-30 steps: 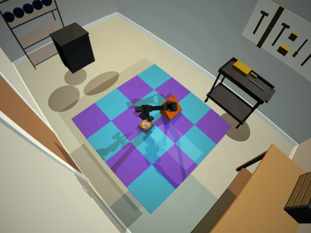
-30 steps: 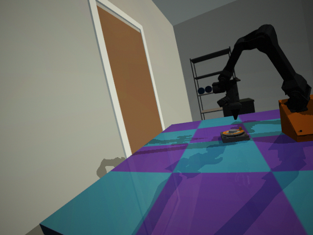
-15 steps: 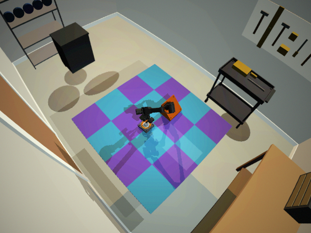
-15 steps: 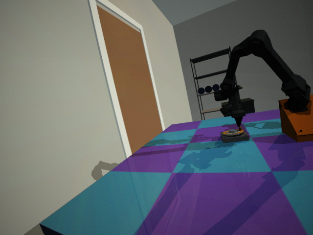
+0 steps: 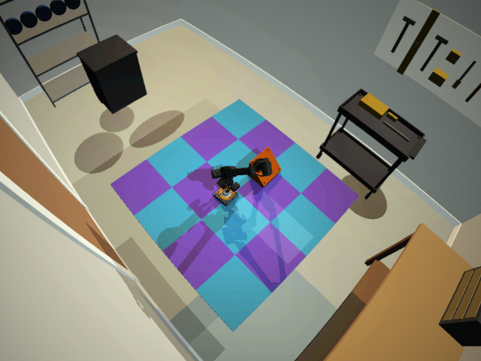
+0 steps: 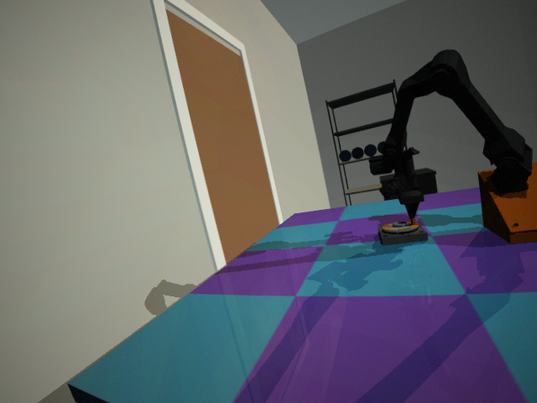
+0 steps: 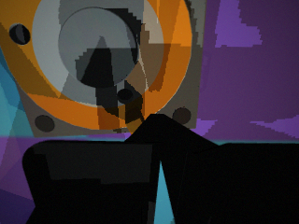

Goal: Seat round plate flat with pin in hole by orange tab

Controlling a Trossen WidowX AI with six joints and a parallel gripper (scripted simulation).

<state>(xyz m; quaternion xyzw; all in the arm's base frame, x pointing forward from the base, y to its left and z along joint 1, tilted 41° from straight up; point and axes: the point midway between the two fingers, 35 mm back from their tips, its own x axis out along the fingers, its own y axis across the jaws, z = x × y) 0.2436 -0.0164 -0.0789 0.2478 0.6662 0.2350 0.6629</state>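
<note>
Your gripper (image 7: pixel 156 122) was shut tight on nothing, its tip down at the near rim of the plate (image 7: pixel 173 70), which sat on the post (image 7: pixel 98 44) over the base (image 7: pixel 198 100). Best was to nudge the tab (image 7: pixel 133 122) sideways, gently, turning the plate without pressing down.

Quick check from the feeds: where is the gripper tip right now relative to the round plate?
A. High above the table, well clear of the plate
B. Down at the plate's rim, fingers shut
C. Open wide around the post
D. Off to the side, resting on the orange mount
B: in the exterior view the gripper points straight down with its shut fingers tapering to a point at the edge of the round plate on the base.
</note>
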